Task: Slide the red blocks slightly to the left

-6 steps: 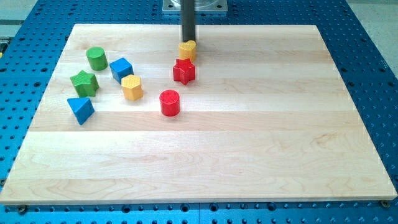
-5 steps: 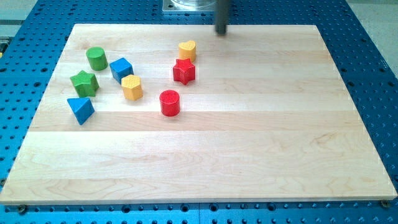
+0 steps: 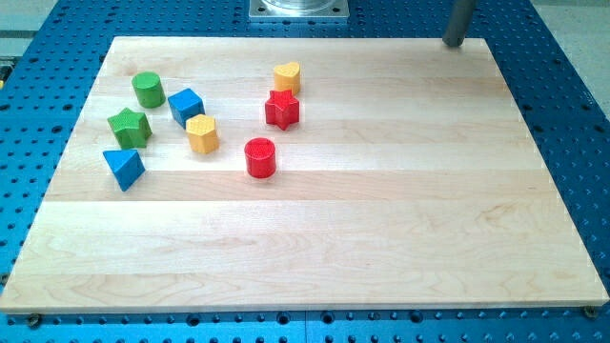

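A red star block (image 3: pixel 282 109) sits at the board's upper middle. A red cylinder (image 3: pixel 259 157) lies just below and to its left. My tip (image 3: pixel 455 42) is at the board's top edge on the view's right, far right of both red blocks and touching no block. A yellow heart block (image 3: pixel 287 76) sits just above the red star.
A yellow hexagon (image 3: pixel 202 134), a blue cube (image 3: pixel 186 106), a green cylinder (image 3: pixel 148 90), a green star (image 3: pixel 129 127) and a blue triangle (image 3: pixel 123 168) cluster at the view's left. The wooden board (image 3: pixel 381 238) lies on a blue perforated table.
My tip has swept right along the board's top edge, from beside the yellow heart to the top right. No block has moved.
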{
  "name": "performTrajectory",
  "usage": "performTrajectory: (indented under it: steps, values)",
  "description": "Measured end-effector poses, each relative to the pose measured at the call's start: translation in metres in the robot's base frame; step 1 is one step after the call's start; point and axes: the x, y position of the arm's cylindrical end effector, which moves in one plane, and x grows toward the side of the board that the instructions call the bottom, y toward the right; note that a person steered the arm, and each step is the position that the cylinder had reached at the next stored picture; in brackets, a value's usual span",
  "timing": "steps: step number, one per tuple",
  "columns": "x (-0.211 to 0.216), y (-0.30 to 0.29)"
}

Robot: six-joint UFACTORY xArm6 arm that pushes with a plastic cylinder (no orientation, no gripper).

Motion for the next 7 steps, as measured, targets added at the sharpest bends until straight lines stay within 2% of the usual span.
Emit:
performTrajectory:
  steps: [2,3,4,5,6,7]
  values:
    - [0.025,0.002]
    - [0.065,-0.018]
    - [0.134,-0.088]
    - [0.246,-0.200]
    - [0.279,-0.274]
    - [0.287,-0.287]
